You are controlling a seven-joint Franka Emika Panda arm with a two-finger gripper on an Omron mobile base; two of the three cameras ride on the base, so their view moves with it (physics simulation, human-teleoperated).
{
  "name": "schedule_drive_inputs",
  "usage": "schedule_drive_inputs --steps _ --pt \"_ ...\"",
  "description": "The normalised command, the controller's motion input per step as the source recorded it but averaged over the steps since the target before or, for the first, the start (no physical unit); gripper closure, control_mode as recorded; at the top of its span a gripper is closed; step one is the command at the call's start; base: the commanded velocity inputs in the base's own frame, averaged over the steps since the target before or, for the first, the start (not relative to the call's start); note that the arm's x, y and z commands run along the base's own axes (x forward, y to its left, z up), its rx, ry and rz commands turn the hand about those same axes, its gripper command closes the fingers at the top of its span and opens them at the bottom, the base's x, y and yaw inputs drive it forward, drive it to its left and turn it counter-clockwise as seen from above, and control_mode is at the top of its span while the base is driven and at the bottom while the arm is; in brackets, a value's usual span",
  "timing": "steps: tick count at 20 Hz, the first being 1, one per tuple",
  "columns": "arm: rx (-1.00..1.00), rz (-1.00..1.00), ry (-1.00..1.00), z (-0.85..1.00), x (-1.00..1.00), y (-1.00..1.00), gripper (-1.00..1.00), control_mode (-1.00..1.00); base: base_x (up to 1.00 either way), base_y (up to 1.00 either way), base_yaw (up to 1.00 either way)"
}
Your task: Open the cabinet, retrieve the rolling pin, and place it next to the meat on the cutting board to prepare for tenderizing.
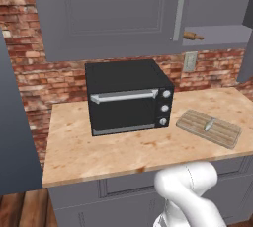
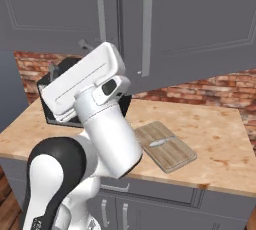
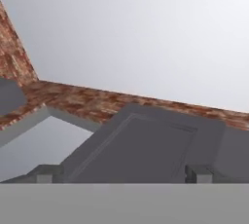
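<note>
Countertop (image 1: 123, 147): 1 cutting board (image 1: 209, 128), 1 toaster oven (image 1: 128, 96); prob. 1 rolling pin (image 1: 193, 36) in cabinet (image 1: 111, 14).

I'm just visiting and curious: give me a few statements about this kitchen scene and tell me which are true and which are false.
1. The rolling pin lies inside the cabinet, on its shelf. True; the right door is open.
2. The rolling pin rests on the cutting board. False; the board carries only a small pale piece of meat.
3. The toaster oven stands left of the cutting board in the left base view. True.
4. The gripper is clamped on the rolling pin. False; in the hand view its fingertips stand wide apart, holding nothing.
5. The toaster oven's door hangs open. False; it is shut.
</note>
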Motion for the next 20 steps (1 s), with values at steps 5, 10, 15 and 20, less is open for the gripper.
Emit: schedule_drive_inputs --steps 5,10,15,20 --pt "-0.24 -0.24 -0.01 -0.06 0.06 0.98 -1.0 -1.0 0.0 0.0 0.0" --pt "-0.25 -0.35 -0.01 -0.19 0.3 0.79 -1.0 -1.0 0.0 0.0 0.0" --pt "-0.28 -0.53 -0.12 -0.19 0.03 0.29 -1.0 -1.0 0.0 0.0 0.0" --pt "-0.24 -0.65 -0.01 -0.42 0.0 0.0 -1.0 -1.0 0.0 0.0 0.0"
